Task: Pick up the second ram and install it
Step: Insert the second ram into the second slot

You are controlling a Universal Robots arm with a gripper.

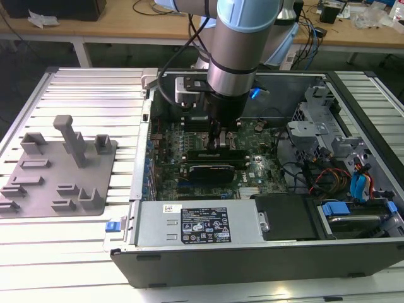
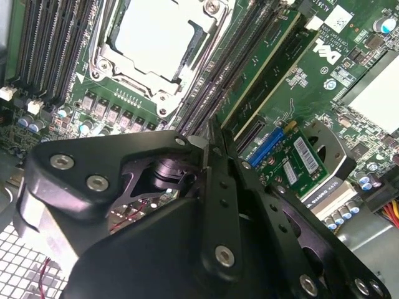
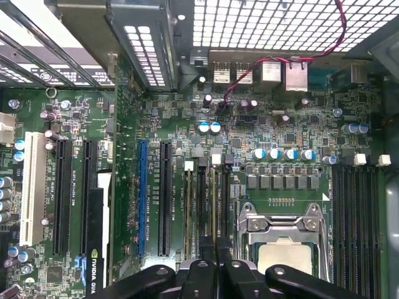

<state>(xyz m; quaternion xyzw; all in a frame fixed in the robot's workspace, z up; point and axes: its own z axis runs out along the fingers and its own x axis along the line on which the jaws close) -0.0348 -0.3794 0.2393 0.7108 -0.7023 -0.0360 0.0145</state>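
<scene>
From my station I see the arm point(image 1: 243, 38) reaching straight down into the open case point(image 1: 252, 262), in the middle of the exterior view. The gripper point(image 1: 221, 136) is low over the motherboard point(image 1: 252, 136), just above the memory slots beside the processor.

In the second wrist view the black fingers point(image 2: 219, 187) are drawn together, with their tips down at the row of slots beside the processor point(image 2: 156, 31). I take the second ram point(image 2: 262, 65) to be the green stick standing on edge in one of those slots. It is upright, and its near end comes right up to the fingertips. I cannot tell whether the tips pinch its top edge or only rest against it.

In the first wrist view that stick point(image 3: 214, 205) runs between the blue slot point(image 3: 142, 199) and the processor socket, straight up to the tips. A white latch point(image 3: 216, 159) sits at its far end.

On the exterior view's left, well apart from the case, the grey fixture point(image 1: 57, 183) lies on the ribbed table point(image 1: 76, 252). I see no green stick on its blocks
</scene>
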